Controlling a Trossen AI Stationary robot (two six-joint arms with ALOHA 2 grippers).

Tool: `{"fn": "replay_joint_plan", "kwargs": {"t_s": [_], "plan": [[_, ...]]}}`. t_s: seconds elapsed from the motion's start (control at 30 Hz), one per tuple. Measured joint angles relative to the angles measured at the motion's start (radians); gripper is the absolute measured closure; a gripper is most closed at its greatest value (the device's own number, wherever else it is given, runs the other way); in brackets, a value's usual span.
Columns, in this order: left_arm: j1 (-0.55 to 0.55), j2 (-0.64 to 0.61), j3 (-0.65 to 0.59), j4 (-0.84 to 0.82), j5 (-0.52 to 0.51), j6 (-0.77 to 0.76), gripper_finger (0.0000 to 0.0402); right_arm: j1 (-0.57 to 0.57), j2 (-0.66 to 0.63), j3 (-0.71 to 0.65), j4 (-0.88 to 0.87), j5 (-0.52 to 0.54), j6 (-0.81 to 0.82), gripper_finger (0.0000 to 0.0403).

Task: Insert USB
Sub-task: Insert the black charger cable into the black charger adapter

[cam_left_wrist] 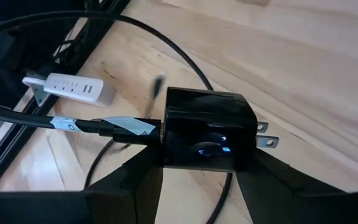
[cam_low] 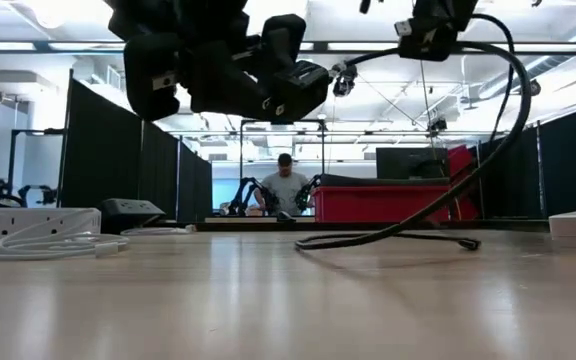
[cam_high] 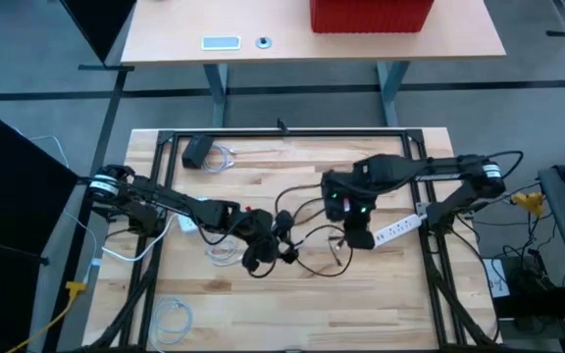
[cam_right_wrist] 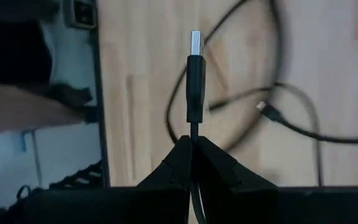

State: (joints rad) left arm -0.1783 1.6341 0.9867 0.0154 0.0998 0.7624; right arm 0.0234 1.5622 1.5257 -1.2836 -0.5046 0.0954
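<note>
Both claws are closed on something. Left claw [cam_left_wrist: 197,171] grips a black wall charger [cam_left_wrist: 207,129] between its two fingers [cam_left_wrist: 135,180], the block's two metal prongs sticking out to one side and a black cable with a strip of pale tape entering the opposite side. Right claw [cam_right_wrist: 192,146] is pinched shut on a black USB plug [cam_right_wrist: 194,74], which stands straight out from the fingertips with its silver metal end free and pointing away from the wrist.

From above, the left claw [cam_high: 259,245] sits near the middle of the wooden counter [cam_high: 292,304], and the right claw [cam_high: 353,233] is just to its right, the two apart with a loop of black cable [cam_high: 312,267] lying on the boards between and below them. A white power strip [cam_high: 397,229] lies beside the right claw, toward the counter's right edge. A small black adapter [cam_high: 197,151] with a coil of white cord [cam_high: 222,159] rests near the far left corner, another white coil [cam_high: 172,318] near the front left, and more white cord [cam_high: 222,253] lies under the left arm.

At counter height, the black cable [cam_low: 408,232] hangs from above and trails across the boards. A second white power strip [cam_low: 28,222] sits at the left with white cord heaped before it. Behind the counter a person [cam_low: 286,186] sits by a red bin [cam_low: 388,200].
</note>
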Motion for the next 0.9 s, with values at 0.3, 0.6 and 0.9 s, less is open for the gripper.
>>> {"fn": "replay_joint_plan", "kwargs": {"t_s": [0.3, 0.6, 0.9], "plan": [[-0.002, 0.001, 0.0, -0.019, -0.006, 0.002, 0.0229, 0.007, 0.011, 0.0, 0.14, -0.053, -0.005, 0.0403], [-0.002, 0.155, 0.001, -0.2, -0.058, -0.039, 0.0229, 0.002, -0.086, 0.003, 0.087, 0.105, -0.028, 0.0403], [-0.002, 0.202, 0.133, -0.462, -0.074, -0.217, 0.023, 0.002, -0.109, 0.001, 0.088, 0.166, 0.009, 0.0403]]}}
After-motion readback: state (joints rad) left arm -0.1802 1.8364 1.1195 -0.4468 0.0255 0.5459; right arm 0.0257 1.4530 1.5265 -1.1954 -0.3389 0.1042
